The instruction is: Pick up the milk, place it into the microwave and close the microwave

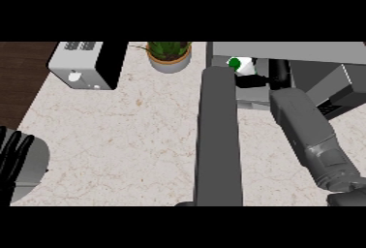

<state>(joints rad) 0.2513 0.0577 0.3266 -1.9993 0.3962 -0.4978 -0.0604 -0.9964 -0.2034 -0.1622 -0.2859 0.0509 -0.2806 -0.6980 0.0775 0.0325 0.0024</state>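
Note:
The milk (pixel 241 64) is a small white carton with a green patch, at the front opening of the grey microwave (pixel 300 50) at the top right. My right hand (pixel 266 78) reaches in from the lower right on its grey forearm, and its black fingers curl round the carton's lower side, hiding part of it. The microwave's door (pixel 218 135) stands open as a long grey slab running toward me, just left of the carton. At the lower left edge my left hand (pixel 14 157) rests open and still.
A white and black toaster (pixel 82 65) stands at the back left, with a potted plant (pixel 169 55) in a grey pot beside it. The pale marble counter (pixel 121 135) ends at dark wood on the left. A dark angled panel (pixel 336 89) lies right of my right hand.

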